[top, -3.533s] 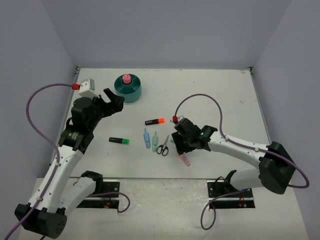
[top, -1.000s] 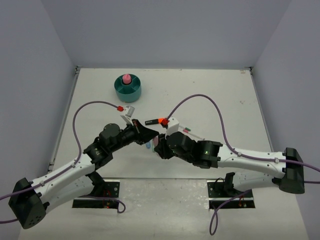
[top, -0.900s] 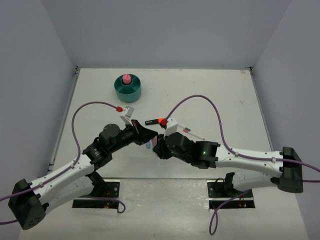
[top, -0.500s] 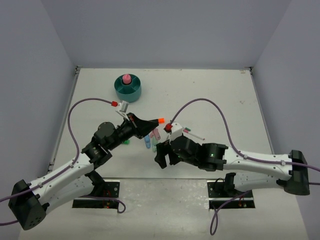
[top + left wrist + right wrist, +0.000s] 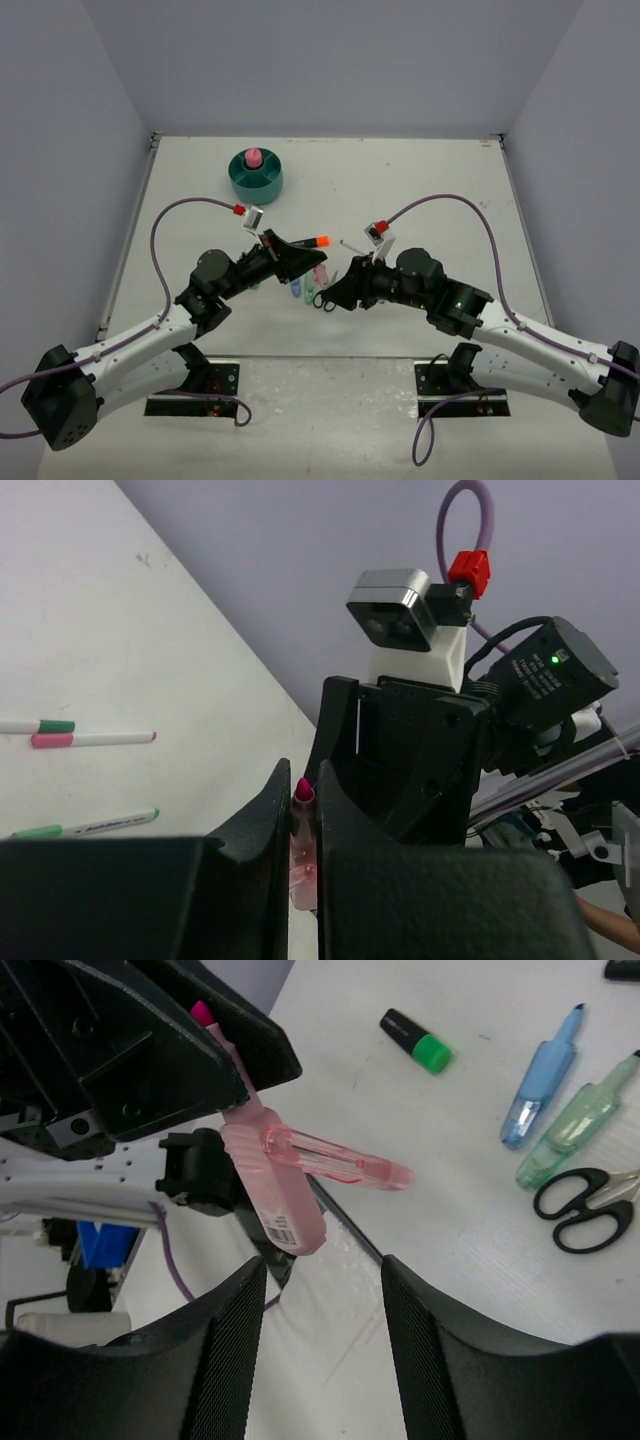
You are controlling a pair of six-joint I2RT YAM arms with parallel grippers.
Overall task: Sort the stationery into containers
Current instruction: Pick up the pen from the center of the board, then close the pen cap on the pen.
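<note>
One pink marker [image 5: 320,271] is being held up by the left claw [image 5: 303,260] in the overhead view, whereas a few seconds earlier it was being gripped by the right claw [image 5: 330,297] over the middle of the table. A second ago the two claws were being pressed together over that spot; now they are being kept close together, and the right claw is being lined up with the marker again. The teal organiser [image 5: 268,186] is being left well apart at the back left of the table [image 5: 430,190], with only a pink tube [image 5: 253,158] standing in it.

Through the left wrist camera, the marker is being pinched in a narrow grip between both fingers, its tip pointing up, with the right arm's wrist being seen just behind. Thin white pens [image 5: 90,739] are lying on the table beyond.

Through the right wrist camera, the right claw's fingers are being held apart with nothing between them, while the marker is being clamped in the black left claw above the table. A green-capped highlighter [image 5: 415,1040], a blue marker [image 5: 545,1095], a green marker [image 5: 575,1120] and scissors [image 5: 585,1205] are lying below, unsorted.

A handover is being judged still under way: the marker is now being carried by the arm nearer the organiser, and the right claw is being readied to take it again.
</note>
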